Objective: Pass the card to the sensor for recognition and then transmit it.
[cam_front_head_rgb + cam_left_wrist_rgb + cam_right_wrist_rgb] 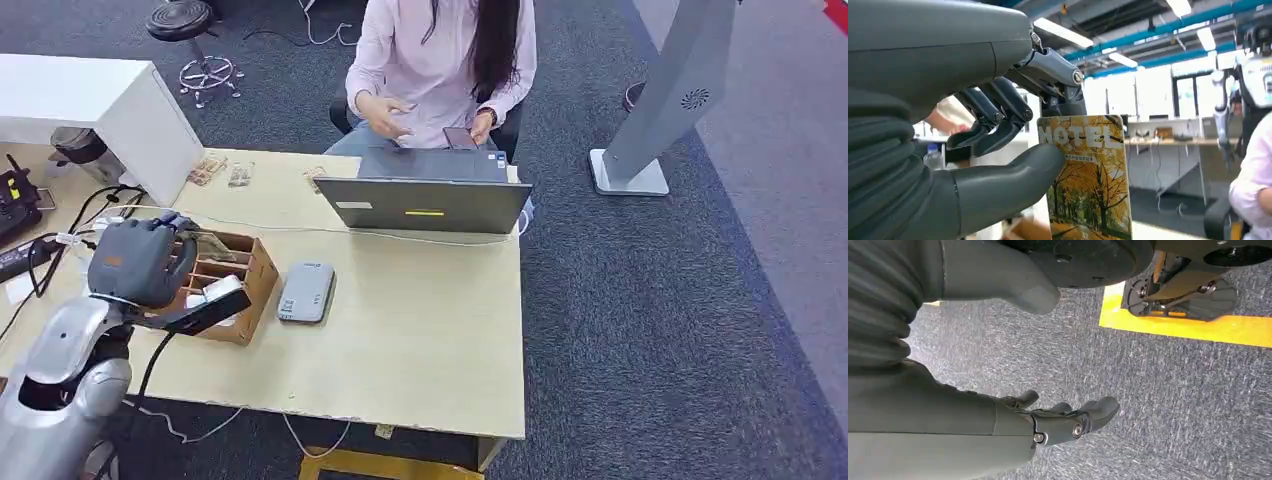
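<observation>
Left hand sits over the cardboard box at approx 9 o'clock on the desk, back of hand up, silver forearm coming in from 7 o'clock. Left wrist view: hand pinches the card, thick thumb pressed on the card's face, darker fingers curled behind its upper edge. Card is upright, held at its upper corner. In head view the card itself can be made out to the right of the fingers.

Card print: big pale letters "HOTEL" across the upper part, first letter partly covered by the thumb; small line of Chinese txt below, too small to read; pic of yellow autumn trees along a path.

Right hand hangs down over grey carpet, fingers spread w/ nothing between them, thumb apart from the rest. Yellow floor stripe nearby.

Grey card reader lies flat on the desk just beside the box, at its 3 o'clock, not touching the hand. Small marking on its top, unreadable.

Laptop at 12 o'clock on the desk, lid back facing the cam w/ a yellow strip label, txt unreadable. Person seated behind it, phone in one hand, the other hand empty. White box-like unit at 10 o'clock, cables around it.
</observation>
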